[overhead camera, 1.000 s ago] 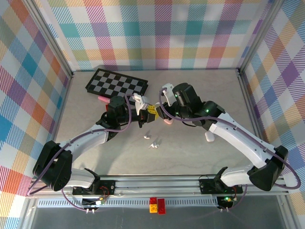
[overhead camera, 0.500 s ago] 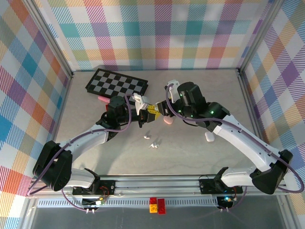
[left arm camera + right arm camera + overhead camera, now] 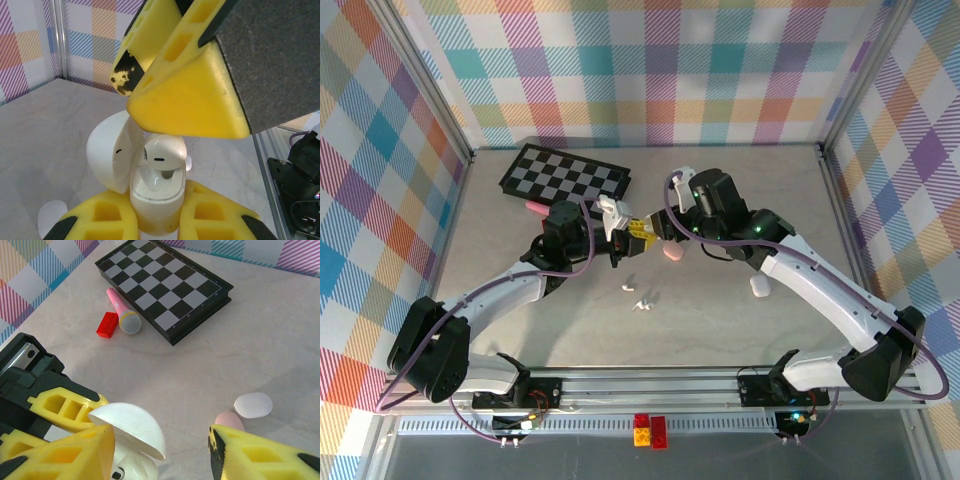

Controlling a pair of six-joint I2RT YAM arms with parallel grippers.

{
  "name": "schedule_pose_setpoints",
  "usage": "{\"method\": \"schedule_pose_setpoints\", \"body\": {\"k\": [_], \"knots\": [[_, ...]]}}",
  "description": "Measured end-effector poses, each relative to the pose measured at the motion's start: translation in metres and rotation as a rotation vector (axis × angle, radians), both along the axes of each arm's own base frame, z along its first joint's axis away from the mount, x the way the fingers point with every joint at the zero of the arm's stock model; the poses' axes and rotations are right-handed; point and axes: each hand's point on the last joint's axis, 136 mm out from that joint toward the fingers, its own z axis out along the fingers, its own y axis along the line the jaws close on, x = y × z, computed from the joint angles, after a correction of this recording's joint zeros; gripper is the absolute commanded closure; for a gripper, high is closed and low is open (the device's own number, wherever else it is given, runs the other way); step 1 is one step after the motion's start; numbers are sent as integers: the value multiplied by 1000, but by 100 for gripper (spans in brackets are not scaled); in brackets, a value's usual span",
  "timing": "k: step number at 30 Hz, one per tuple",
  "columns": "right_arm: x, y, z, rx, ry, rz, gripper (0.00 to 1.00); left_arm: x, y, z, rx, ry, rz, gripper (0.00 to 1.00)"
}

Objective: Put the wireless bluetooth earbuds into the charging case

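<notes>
My left gripper (image 3: 155,222) is shut on a white charging case (image 3: 155,200), held upright with its lid (image 3: 107,155) swung open to the left. One white earbud (image 3: 162,150) sits in the case's mouth, its head sticking out. A yellow finger (image 3: 190,95) of my right gripper hangs just above that earbud. In the right wrist view my right gripper (image 3: 162,452) stands open over the lid (image 3: 132,427), gripping nothing. In the top view the two grippers (image 3: 628,234) (image 3: 657,228) meet at mid-table. Three loose earbuds (image 3: 630,286) (image 3: 643,302) lie on the table in front of them.
A pink case (image 3: 673,255) and a white case (image 3: 758,287) lie shut on the table to the right. A chessboard (image 3: 565,175) lies at the back left, with a pink toy microphone (image 3: 122,315) and a red brick (image 3: 106,325) beside it.
My right gripper's jaws have widened and its wrist has shifted a little to the right, uncovering the pink case. The left arm and the case it holds have stayed put.
</notes>
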Motion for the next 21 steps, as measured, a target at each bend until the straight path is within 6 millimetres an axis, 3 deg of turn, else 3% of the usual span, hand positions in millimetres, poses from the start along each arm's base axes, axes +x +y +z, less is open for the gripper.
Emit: {"method": "schedule_pose_setpoints", "body": {"k": [21], "knots": [[-6,-5,1,54,13,35,33,-4,-1,0,-3,2,-24,100]]}}
